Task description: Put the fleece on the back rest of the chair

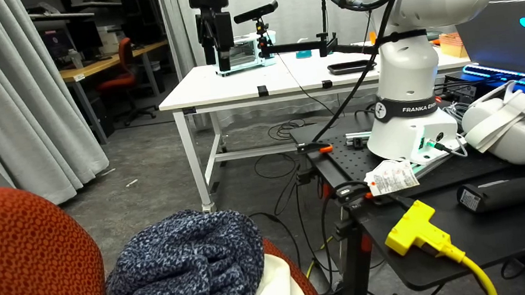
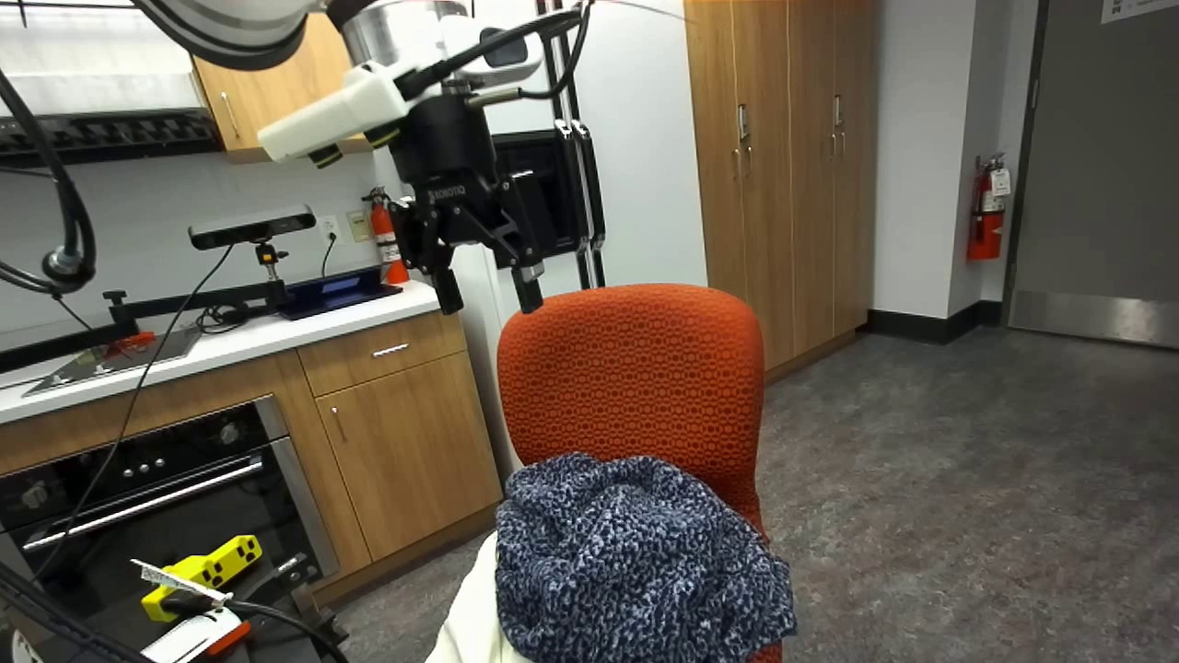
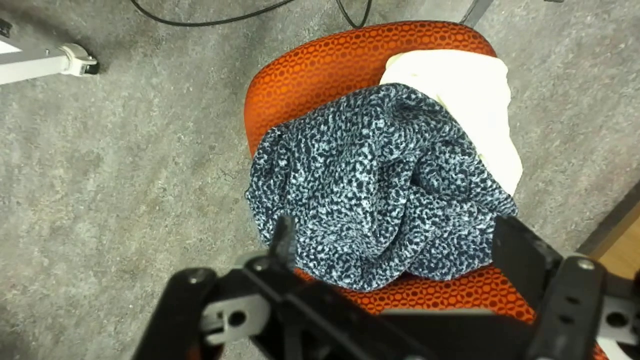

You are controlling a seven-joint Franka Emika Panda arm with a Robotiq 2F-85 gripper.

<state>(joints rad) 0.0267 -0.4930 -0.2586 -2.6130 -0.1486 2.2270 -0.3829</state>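
The fleece [image 2: 636, 562], mottled navy and grey, lies bunched on the seat of the rust-orange chair [image 3: 310, 80]. It also shows in the wrist view [image 3: 350, 185] and in an exterior view [image 1: 192, 265]. The back rest [image 2: 636, 368] stands upright behind the fleece and is bare; it also shows at the left in an exterior view [image 1: 28, 261]. My gripper [image 2: 488, 293] is open and empty, in the air above the chair, apart from the fleece. In the wrist view the open fingers [image 3: 395, 227] frame the near part of the fleece from above.
A cream-white cloth [image 3: 465, 100] lies partly under the fleece on the seat. A black cart [image 1: 492, 236] carries the robot base, a yellow power splitter [image 1: 417, 229] and a headset. A white table [image 1: 237, 87] stands behind. Cables [image 1: 291, 197] hang and lie on the floor.
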